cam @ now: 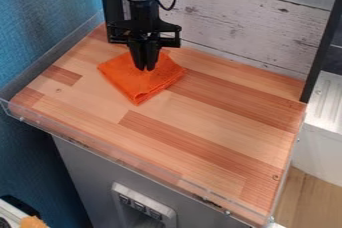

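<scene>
On the wood-topped desk point(200, 147), a folded orange cloth point(141, 88) points one corner at the near edge, its squarish shape giving no clear long axis. Its larger part lies on the near side of the tips of the fingers point(137, 58), which hang down over its far half, narrowly parted; whether they touch it, I can't tell. Behind stands a whitewashed plank wall point(247, 32).

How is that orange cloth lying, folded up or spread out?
Folded: the orange cloth lies as a small, flat, layered square on the wooden surface, under the gripper.
</scene>
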Robot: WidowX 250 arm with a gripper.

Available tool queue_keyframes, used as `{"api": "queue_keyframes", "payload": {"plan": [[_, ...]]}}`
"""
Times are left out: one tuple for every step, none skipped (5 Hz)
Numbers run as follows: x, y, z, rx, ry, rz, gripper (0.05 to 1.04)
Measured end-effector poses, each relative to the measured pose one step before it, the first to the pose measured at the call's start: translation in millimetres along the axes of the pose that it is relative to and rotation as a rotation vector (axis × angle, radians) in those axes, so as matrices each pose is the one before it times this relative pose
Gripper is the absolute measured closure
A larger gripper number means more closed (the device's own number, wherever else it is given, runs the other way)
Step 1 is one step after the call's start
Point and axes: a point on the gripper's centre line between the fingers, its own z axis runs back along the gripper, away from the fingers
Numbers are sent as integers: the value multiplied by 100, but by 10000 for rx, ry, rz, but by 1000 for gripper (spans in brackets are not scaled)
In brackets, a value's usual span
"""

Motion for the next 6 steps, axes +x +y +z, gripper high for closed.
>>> {"api": "queue_keyframes", "payload": {"plan": [[0,54,-1302,48,196,217,1017],[259,-217,-776,52,-22,61,1024],[340,-241,-987,37,-113,-80,1025],[165,-5,-218,-14,-199,-101,1025],[25,176,-192,-72,-116,-415,1025],[-27,293,-61,-58,2,-552,1025]]}}
